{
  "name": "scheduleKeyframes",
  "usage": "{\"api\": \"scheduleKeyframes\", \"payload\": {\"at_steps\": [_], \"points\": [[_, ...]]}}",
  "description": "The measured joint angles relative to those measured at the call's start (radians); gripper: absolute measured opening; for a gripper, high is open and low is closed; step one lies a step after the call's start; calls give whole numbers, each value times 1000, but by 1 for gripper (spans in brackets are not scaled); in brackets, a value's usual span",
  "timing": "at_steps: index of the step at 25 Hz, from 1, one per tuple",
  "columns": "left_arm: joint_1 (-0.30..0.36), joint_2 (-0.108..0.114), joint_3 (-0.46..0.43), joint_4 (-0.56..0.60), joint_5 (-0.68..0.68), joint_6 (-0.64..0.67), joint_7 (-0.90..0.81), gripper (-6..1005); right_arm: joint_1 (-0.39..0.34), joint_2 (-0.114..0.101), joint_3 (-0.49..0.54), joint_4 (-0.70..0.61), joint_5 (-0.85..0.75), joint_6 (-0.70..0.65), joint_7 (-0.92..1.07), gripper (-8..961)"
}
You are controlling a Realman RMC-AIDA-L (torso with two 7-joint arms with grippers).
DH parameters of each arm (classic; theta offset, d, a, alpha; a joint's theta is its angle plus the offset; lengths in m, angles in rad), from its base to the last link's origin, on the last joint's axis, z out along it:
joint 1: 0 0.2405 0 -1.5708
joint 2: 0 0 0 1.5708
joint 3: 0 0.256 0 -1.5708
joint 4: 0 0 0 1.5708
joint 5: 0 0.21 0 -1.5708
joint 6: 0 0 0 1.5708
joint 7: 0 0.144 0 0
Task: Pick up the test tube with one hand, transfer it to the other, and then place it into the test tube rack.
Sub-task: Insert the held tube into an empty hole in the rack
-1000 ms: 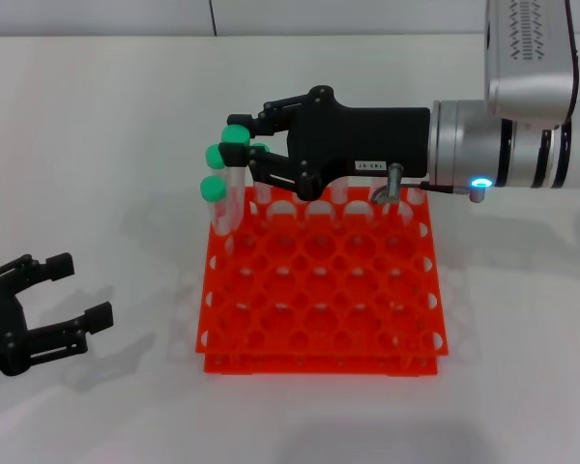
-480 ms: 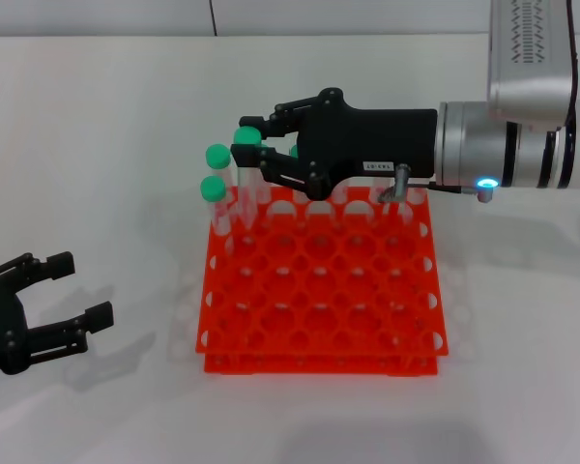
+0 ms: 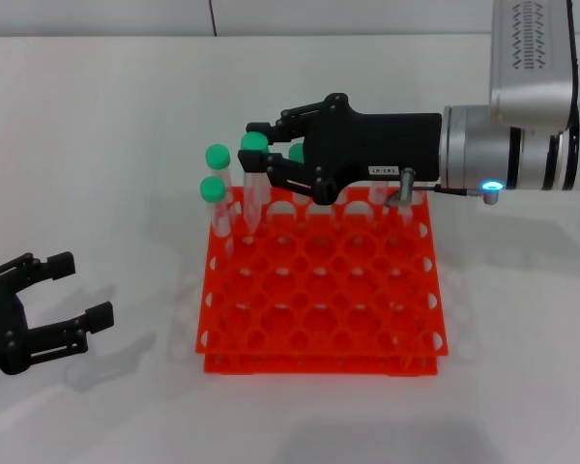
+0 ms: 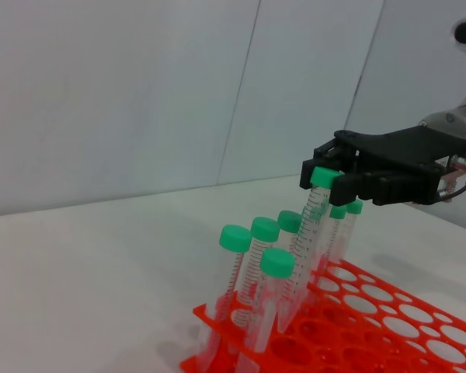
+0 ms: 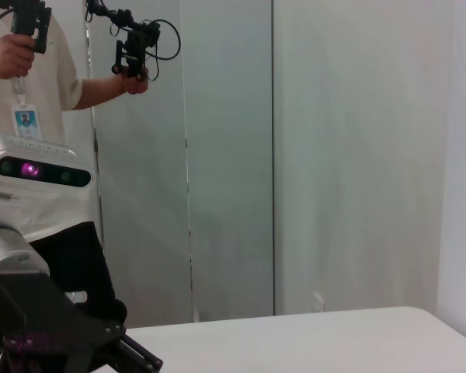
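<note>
above the test tube rack (image 3: 319, 290), the right gripper (image 3: 271, 155) is grasping a tilted test tube (image 3: 255, 188); lower left, the left gripper (image 3: 63, 300) is resting with spread fingers.

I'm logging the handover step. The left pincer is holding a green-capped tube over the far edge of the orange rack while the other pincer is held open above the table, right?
Not quite: the right pincer holds the green-capped tube over the orange rack; the left pincer is held open above the table, as the head view shows.
</note>
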Motion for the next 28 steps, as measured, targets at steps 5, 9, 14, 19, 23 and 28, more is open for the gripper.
{"api": "scheduleKeyframes", "payload": {"at_steps": [5, 9, 14, 19, 23, 28], "points": [[-1, 0, 0, 0, 0, 0, 0, 893, -9, -1, 1, -2, -8, 4, -2, 253], [-1, 0, 0, 0, 0, 3, 0, 893, -13, -3, 1, -6, -11, 6, -1, 253], [-1, -1, 0, 0, 0, 6, 0, 893, -16, -3, 1, -9, -13, 2, 1, 253], [-1, -2, 0, 0, 0, 6, 0, 893, -23, -5, 8, -14, -13, -7, 4, 253], [-1, -2, 0, 0, 1, 6, 0, 893, -24, -7, 13, -21, -13, -10, 6, 253], [-1, -1, 0, 0, 1, 6, 0, 893, -24, -7, 13, -22, -12, -11, 6, 253]]}}
